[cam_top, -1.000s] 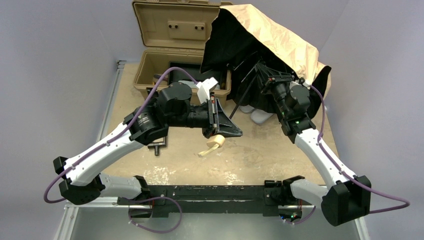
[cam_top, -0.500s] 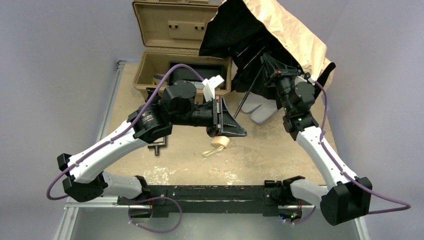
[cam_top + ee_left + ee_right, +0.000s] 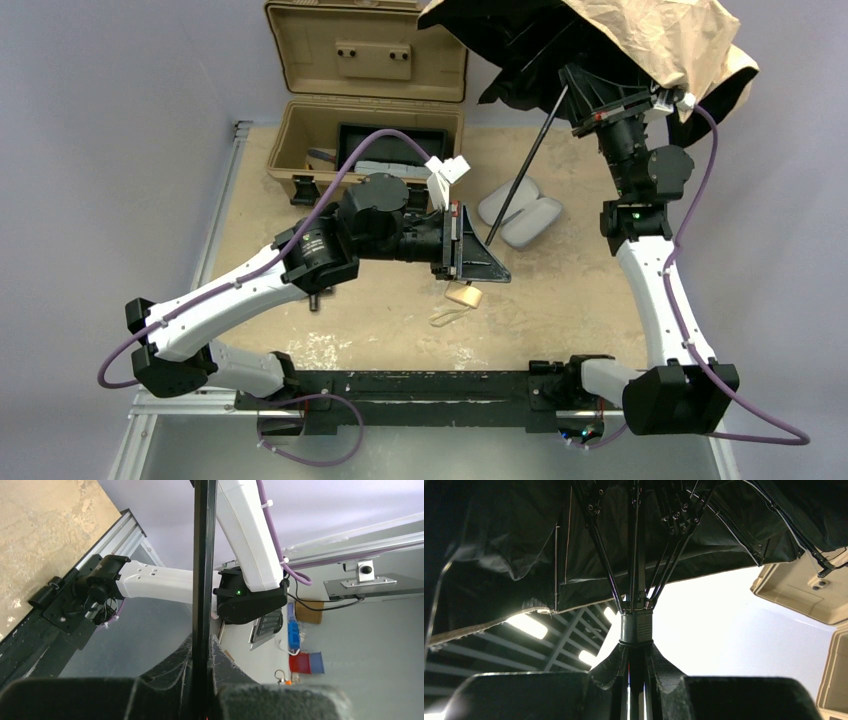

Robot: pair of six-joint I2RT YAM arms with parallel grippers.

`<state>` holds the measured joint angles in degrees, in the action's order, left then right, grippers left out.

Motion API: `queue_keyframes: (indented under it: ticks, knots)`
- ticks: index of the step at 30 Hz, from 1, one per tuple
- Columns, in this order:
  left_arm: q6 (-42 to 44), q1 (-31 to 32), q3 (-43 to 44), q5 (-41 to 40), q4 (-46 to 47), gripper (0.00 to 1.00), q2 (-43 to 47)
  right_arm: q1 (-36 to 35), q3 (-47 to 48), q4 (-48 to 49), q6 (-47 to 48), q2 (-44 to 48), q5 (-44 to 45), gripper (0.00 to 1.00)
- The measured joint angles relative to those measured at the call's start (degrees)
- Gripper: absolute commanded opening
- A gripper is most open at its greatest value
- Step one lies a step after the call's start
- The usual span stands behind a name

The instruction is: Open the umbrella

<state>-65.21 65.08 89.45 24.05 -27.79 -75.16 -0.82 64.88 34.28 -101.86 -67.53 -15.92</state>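
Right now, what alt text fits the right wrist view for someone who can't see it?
The right pincer grips the umbrella by its shaft, just under the grey runner; black ribs fan up into its black underside. A tan toolbox shows at the right edge.

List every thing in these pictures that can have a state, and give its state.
umbrella, partly open, canopy slack
toolbox, lid open
lavender-grey case, looks open, halves side by side
left end effector, shut on the umbrella
right end effector, shut on the umbrella
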Motion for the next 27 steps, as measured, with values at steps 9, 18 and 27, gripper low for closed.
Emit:
queue_keyframes:
  ticks: [9,18,27]
  knots:
    - [3.3,0.3,-4.7,-2.1,6.2,0.0,0.2,5.0,6.1,2.1,-1.4,-4.4,-10.2,0.16]
    - [5.3,0.3,-6.2,-4.2,11.4,0.0,0.3,5.4,17.0,1.3,-5.9,-10.2,-13.5,0.17]
    - [7.2,0.4,-6.4,-5.4,14.8,0.0,0.4,5.4,25.5,1.8,-7.4,-14.1,-16.7,0.01]
